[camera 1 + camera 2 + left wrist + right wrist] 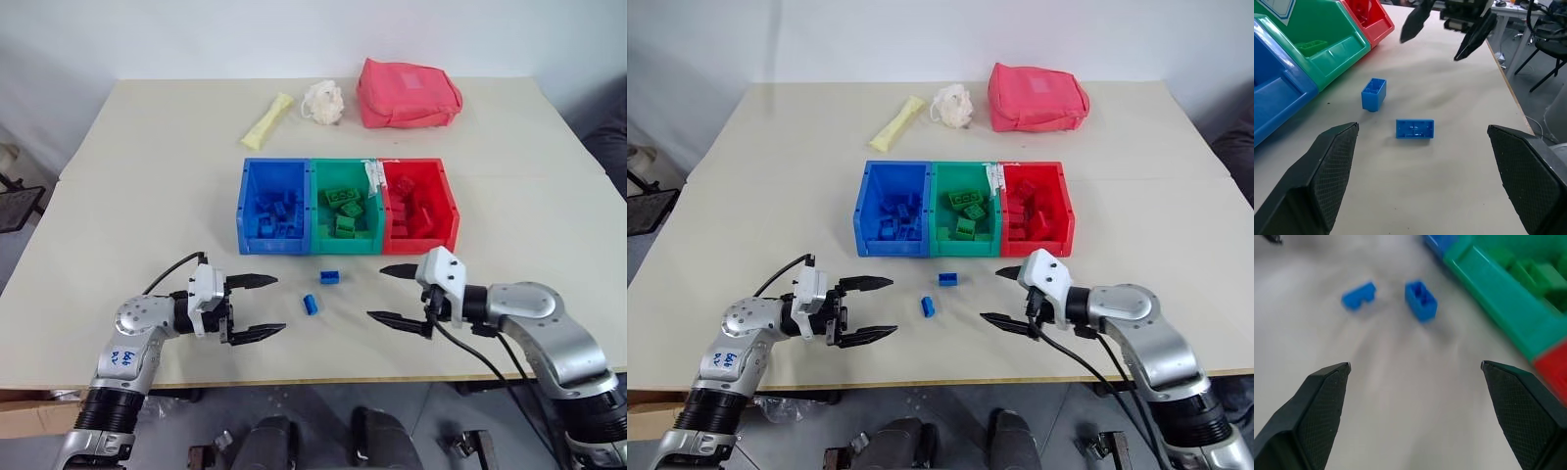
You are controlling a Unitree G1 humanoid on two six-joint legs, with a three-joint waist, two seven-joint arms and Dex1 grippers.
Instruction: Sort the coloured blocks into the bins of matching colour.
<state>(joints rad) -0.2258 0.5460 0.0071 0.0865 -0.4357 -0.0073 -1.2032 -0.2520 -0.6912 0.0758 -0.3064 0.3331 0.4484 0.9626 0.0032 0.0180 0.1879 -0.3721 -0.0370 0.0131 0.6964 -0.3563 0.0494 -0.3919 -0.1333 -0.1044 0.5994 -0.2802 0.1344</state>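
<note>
While most blocks are already lying in their bins, 2 blue blocks are being left on the table [118, 196]: 1 [329, 277] just in front of the green bin [345, 245], the other [311, 305] a little nearer the robot, at about 7 o'clock from the 1st. They are lying near each other but apart, not touching.

The 3 bins are standing joined in a row at 12 o'clock from the loose blocks: the blue bin [272, 243] at about 11, the green straight ahead, the red bin [423, 240] at about 1. Each is being filled with blocks of its own colour.

Both grippers are being held with fingers spread wide and nothing between them. The left gripper [260, 307] is being pointed across from 9 o'clock of the nearer block, the right gripper [395, 292] from 3 o'clock; the blocks are lying between the 2.

The sorting is judged to be nearly finished, with a pick of a blue block being lined up. Next, 1 gripper is probably needing to be brought over a block, lowered, closed across its short sides, then carried to the blue bin. The left looks better placed for that bin.
</note>
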